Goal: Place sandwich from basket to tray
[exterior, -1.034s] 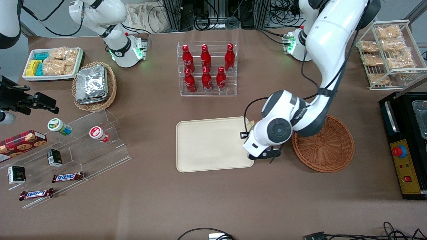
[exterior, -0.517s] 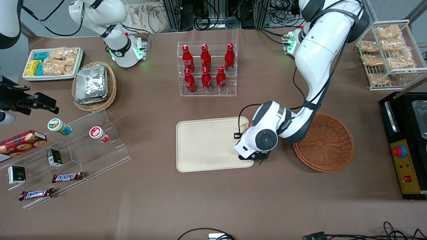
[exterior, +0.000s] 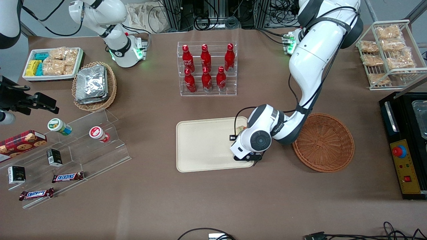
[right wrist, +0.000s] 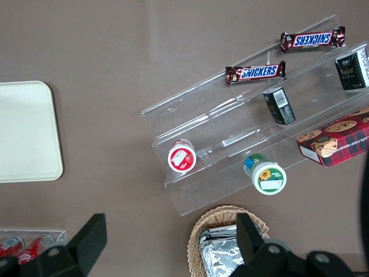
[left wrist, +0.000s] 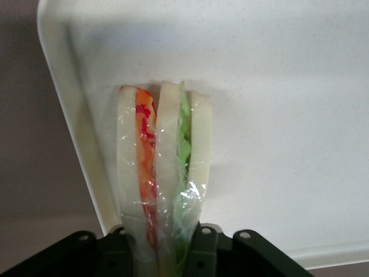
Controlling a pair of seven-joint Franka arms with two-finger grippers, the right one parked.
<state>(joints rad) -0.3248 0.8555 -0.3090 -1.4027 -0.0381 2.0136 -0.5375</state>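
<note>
The wrapped sandwich (left wrist: 164, 156), pale bread with orange-red and green filling, is held between the black fingers (left wrist: 203, 248) of my left gripper (left wrist: 163, 242), which is shut on its narrow end. It hangs just above the cream tray (left wrist: 277, 115), near the tray's rim on the basket's side. In the front view the white wrist covers the gripper, and only a sliver of the sandwich (exterior: 241, 127) shows over the tray (exterior: 203, 143). The reddish-brown basket (exterior: 323, 141) stands beside the tray, toward the working arm's end of the table, with nothing showing in it.
A clear rack of red bottles (exterior: 206, 68) stands farther from the front camera than the tray. A stepped acrylic shelf (exterior: 83, 143) with snacks and a tan basket of foil packets (exterior: 94, 85) lie toward the parked arm's end. A black appliance (exterior: 405, 143) sits beside the basket.
My left gripper has lowered the sandwich toward the tray, moving it only a little toward the parked arm's end. The basket and tray have not moved.
</note>
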